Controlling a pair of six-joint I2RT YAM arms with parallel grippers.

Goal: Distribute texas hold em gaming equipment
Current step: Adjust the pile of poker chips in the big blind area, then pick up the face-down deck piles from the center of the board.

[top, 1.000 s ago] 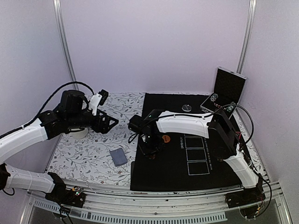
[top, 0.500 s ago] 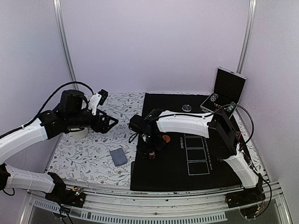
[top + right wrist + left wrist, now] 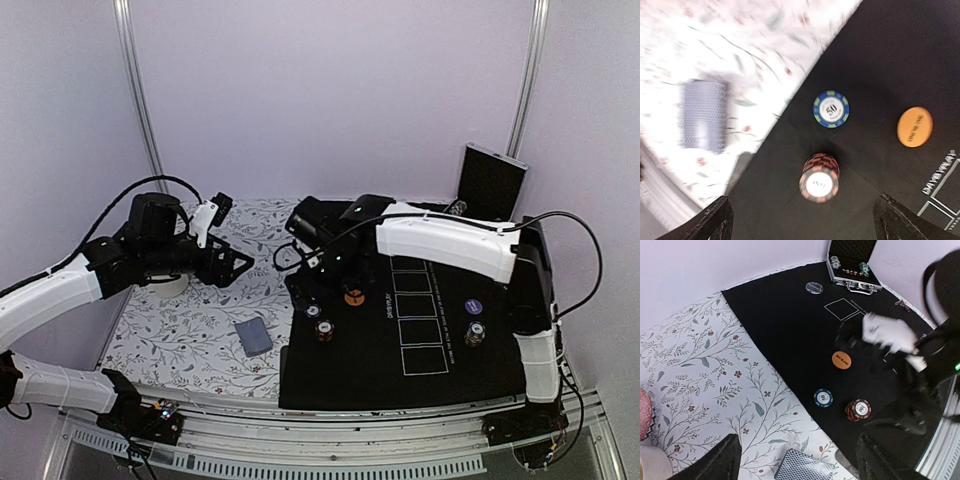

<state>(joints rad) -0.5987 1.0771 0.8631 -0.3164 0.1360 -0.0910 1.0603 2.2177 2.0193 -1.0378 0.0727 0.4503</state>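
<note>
Floral-printed counter (image 3: 180, 335) takes the left half of the workspace and a black mat (image 3: 380, 385) the right, with lilac walls behind. The change is in the right arm. A second ago it was bent low over the mat's left edge; now it has lifted up and back, and the right fingers (image 3: 715, 225) are spread wide with nothing between them. Uncovered beneath are a red-and-black chip stack (image 3: 819, 184), a single blue chip (image 3: 831, 109) just beyond it and an orange button (image 3: 914, 126) further in, none of them touching. That looks like a placement just finished, leaving the arm free for the next item. Across the printed boxes (image 3: 420, 335), a purple button (image 3: 477, 308) and a second stack (image 3: 474, 333) sit near the mat's right side. The deck (image 3: 254, 336) lies face down on the floral counter, just off the mat's left edge, so the cards probably remain to be dealt. The left fingers (image 3: 722, 462) are spread and empty above the counter, the deck just below them in the wrist view. The red stack stands close to the mat's left border and near the deck, so a low reach there from the right could clip it. The boxes and the mat's near strip are bare. The case (image 3: 490, 185) occupies the far right corner.
</note>
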